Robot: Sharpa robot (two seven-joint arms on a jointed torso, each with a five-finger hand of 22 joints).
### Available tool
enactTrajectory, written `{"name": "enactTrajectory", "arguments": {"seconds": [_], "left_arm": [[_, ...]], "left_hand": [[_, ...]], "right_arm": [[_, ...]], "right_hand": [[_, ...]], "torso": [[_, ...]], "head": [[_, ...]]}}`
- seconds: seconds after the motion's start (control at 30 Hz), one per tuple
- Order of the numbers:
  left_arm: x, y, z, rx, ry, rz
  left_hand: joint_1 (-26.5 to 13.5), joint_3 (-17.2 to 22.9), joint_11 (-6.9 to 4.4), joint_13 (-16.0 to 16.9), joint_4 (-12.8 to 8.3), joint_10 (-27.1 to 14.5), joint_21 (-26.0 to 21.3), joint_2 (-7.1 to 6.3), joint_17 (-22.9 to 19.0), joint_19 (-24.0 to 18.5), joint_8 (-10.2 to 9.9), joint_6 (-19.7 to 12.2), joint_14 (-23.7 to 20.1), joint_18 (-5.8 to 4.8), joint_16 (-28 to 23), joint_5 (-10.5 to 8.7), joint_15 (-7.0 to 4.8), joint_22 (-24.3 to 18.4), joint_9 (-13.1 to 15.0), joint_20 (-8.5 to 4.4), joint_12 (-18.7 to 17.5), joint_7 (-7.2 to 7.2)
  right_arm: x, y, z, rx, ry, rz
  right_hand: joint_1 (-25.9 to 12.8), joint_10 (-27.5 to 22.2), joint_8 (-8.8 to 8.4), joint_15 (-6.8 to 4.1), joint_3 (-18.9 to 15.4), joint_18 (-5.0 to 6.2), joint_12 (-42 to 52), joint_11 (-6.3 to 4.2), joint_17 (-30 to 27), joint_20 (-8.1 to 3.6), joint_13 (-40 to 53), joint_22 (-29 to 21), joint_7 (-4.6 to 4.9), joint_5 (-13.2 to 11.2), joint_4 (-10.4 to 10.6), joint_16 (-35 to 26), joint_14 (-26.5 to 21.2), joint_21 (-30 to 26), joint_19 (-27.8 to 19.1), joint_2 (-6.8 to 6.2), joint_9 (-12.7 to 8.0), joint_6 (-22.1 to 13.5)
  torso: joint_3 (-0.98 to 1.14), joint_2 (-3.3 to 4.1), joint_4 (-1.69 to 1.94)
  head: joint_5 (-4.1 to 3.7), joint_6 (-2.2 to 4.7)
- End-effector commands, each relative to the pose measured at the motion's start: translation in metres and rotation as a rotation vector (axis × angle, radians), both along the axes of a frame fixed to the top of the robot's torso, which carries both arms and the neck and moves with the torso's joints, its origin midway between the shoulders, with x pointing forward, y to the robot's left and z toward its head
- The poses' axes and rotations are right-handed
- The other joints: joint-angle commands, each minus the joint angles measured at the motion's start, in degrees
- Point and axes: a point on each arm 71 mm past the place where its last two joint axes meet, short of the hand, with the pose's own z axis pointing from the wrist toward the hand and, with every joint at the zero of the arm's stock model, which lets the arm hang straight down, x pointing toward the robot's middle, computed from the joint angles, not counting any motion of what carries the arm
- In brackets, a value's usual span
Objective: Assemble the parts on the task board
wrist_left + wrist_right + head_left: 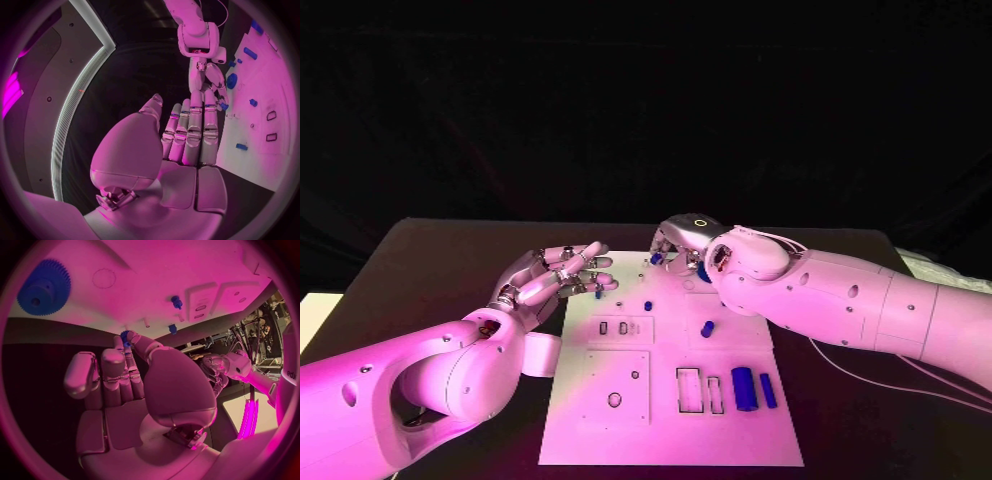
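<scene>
The task board [589,400] lies mid-bench. At its far edge the right hand [684,250] pinches a small blue part [125,336]; the left hand [560,277] hovers empty, fingers spread. I'd lower the part slowly, upright, over its hole.

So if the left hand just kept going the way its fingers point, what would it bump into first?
Probably the right hand, which hangs straight ahead of the left hand at the task board's far edge; depth is hard to judge.

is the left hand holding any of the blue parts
No: in the left wrist view the left hand has its fingers stretched out straight with nothing between them, beside the task board.
</scene>
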Motion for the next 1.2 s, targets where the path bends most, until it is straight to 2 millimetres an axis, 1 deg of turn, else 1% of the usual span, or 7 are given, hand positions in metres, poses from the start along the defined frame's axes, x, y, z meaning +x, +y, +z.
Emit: {"name": "enactTrajectory", "arguments": {"seconds": [0.03,0.23,0.9,1.0,1.1,1.17,1.2], "left_arm": [[-0.001,-0.003,0.002,-0.016,-0.004,-0.024],[-0.001,-0.004,0.003,-0.017,-0.005,-0.027],[-0.002,-0.006,0.006,-0.019,-0.006,-0.038],[-0.002,-0.006,0.007,-0.019,-0.006,-0.039],[-0.002,-0.006,0.007,-0.019,-0.006,-0.039],[-0.002,-0.006,0.007,-0.019,-0.006,-0.040],[-0.002,-0.006,0.007,-0.018,-0.006,-0.040]], "left_hand": [[0.14,-0.24,0.19,0.10,-0.17,0.30,-0.29,0.12,0.05,0.19,-0.35,0.21,-0.19,0.66,-0.40,-0.16,0.12,-0.07,-0.03,0.21,-0.27,0.28],[0.14,-0.24,0.19,0.10,-0.17,0.30,-0.29,0.12,0.05,0.19,-0.35,0.21,-0.19,0.66,-0.40,-0.16,0.12,-0.07,-0.03,0.21,-0.27,0.28],[0.23,-0.28,0.19,0.11,-0.29,0.35,-0.34,0.16,0.19,0.23,-0.39,0.25,-0.18,0.66,-0.48,-0.17,0.12,-0.11,-0.01,0.21,-0.37,0.28],[0.23,-0.28,0.19,0.11,-0.29,0.35,-0.34,0.16,0.19,0.23,-0.39,0.25,-0.18,0.66,-0.48,-0.17,0.12,-0.11,-0.01,0.21,-0.37,0.28],[0.23,-0.28,0.19,0.11,-0.29,0.35,-0.34,0.16,0.19,0.23,-0.39,0.25,-0.18,0.66,-0.48,-0.17,0.12,-0.11,-0.01,0.21,-0.37,0.28],[0.23,-0.28,0.19,0.11,-0.29,0.35,-0.34,0.16,0.19,0.23,-0.39,0.25,-0.18,0.66,-0.48,-0.17,0.12,-0.11,-0.01,0.21,-0.37,0.28],[0.23,-0.28,0.19,0.11,-0.29,0.35,-0.34,0.16,0.19,0.23,-0.39,0.25,-0.18,0.66,-0.48,-0.17,0.12,-0.11,-0.01,0.21,-0.37,0.28]], "right_arm": [[0.002,0.003,0.001,-0.002,-0.020,-0.004],[0.005,0.008,-0.001,-0.011,-0.018,-0.005],[0.012,0.019,-0.009,-0.078,0.035,-0.016],[0.013,0.018,-0.010,-0.084,0.039,-0.023],[0.014,0.018,-0.010,-0.083,0.037,-0.026],[0.014,0.018,-0.009,-0.077,0.030,-0.027],[0.014,0.018,-0.009,-0.073,0.025,-0.026]], "right_hand": [[-0.22,-0.12,-0.13,-0.16,0.40,-0.63,-0.27,0.33,-0.04,0.13,-0.11,0.05,0.34,-0.28,0.08,0.27,0.97,0.40,-0.23,-0.27,0.06,0.05],[-0.32,-0.18,-0.17,-0.14,0.40,-0.63,-0.27,0.35,-0.07,0.15,-0.11,0.10,0.37,-0.31,0.13,0.27,0.94,0.44,-0.25,-0.37,0.06,0.00],[-1.02,-0.68,-0.41,0.01,0.33,-0.53,-0.32,0.50,-0.70,0.30,-0.15,-0.26,0.50,-0.67,0.64,-0.06,0.64,0.36,-0.69,-0.91,0.02,-0.41],[-1.36,-1.82,-0.61,0.27,0.32,-0.29,-0.43,0.82,-2.25,0.48,-0.25,-1.51,0.84,-0.82,0.91,-1.26,0.12,-0.29,-1.47,-1.35,-0.18,-1.31],[-1.68,-4.86,-0.70,0.90,0.29,0.17,-0.46,1.60,-4.89,0.96,-0.37,-4.07,1.61,-0.83,1.14,-3.42,-0.77,-1.73,-2.97,-2.27,-0.72,-3.60],[-1.54,-8.25,-0.65,1.40,0.02,0.47,-0.38,2.19,-6.25,1.42,-0.39,-5.59,2.05,-0.90,1.11,-4.52,-1.15,-2.64,-3.89,-2.82,-1.04,-5.05],[-1.42,-10.39,-0.66,1.69,-0.42,0.60,-0.38,2.57,-6.81,1.70,-0.40,-6.28,2.40,-0.99,1.04,-4.95,-1.27,-3.06,-4.28,-3.20,-1.28,-6.59]], "torso": [[-0.01,0.06,0.05],[-0.02,0.08,0.11],[-0.05,0.10,-0.03],[-0.04,0.12,-0.02],[-0.03,0.12,-0.01],[-0.04,0.13,-0.01],[-0.02,0.14,-0.01]], "head": [[0.15,-0.04],[0.26,-0.05],[0.53,-0.41],[0.55,-0.40],[0.53,-0.40],[0.53,-0.37],[0.53,-0.36]]}}
